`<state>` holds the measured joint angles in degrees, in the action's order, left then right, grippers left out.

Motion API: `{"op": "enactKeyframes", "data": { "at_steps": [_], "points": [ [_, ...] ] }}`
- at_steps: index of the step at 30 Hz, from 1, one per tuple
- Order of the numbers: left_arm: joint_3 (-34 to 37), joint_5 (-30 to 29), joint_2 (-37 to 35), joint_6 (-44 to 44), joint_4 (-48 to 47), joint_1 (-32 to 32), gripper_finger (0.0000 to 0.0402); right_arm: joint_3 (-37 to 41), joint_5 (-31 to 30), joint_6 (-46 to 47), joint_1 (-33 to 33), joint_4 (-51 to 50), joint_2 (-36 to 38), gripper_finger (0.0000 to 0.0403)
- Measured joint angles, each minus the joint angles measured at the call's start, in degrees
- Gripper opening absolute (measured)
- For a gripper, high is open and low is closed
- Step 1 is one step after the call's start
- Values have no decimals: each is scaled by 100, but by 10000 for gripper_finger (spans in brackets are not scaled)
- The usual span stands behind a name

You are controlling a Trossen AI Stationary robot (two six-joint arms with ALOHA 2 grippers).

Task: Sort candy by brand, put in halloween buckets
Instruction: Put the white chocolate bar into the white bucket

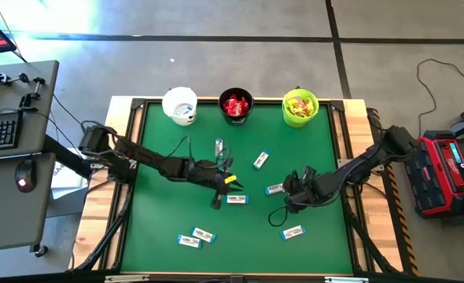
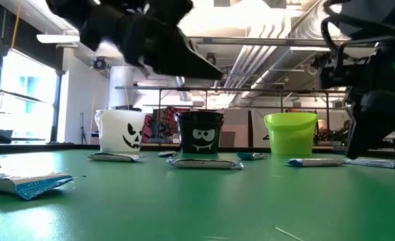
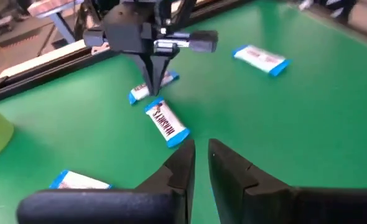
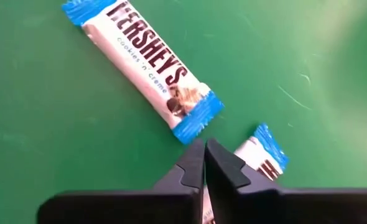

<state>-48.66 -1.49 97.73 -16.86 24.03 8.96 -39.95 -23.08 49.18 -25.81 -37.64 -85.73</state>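
Hovering over the white-and-blue bars (image 4: 147, 67), your right gripper (image 4: 204, 163) sits clenched on nothing — open it, straddle one bar; left gripper (image 3: 199, 163) nearly closed, empty.

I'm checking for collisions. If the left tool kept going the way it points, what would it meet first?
Probably the white-and-blue bar lying just ahead of the left tool, with the right tool shortly beyond it. Depth is hard to judge, so it might pass over.
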Motion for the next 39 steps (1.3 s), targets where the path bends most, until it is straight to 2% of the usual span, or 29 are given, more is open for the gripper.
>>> {"op": "enactKeyframes", "data": {
  "at_steps": [4, 11, 15, 18, 23, 34, 39],
  "points": [
    [-252, -275, 503, -391, -25, 89, 47, 158, 127, -44, 78, 373, -5, 1],
    [-754, -605, 1177, -1302, 1, 217, 102, 158, 213, -374, 86, 1208, -17, 0],
    [-942, -862, 1486, -2105, -1, 253, 127, 156, 200, -465, 124, 1375, -20, 0],
    [-1077, -1154, 1673, -2787, -13, 270, 137, 156, 179, -469, 150, 1382, -19, 0],
    [-1283, -1259, 1990, -3876, -11, 230, 134, 156, 162, -574, 148, 1470, -20, 0],
    [-1829, -1020, 2094, -4059, -906, 96, 107, 156, 204, -502, 148, 1542, -17, 0],
    [-2343, -851, 2094, -3549, -2048, -98, 84, -159, 100, -297, 37, 876, 227, 0]
  ]
}}
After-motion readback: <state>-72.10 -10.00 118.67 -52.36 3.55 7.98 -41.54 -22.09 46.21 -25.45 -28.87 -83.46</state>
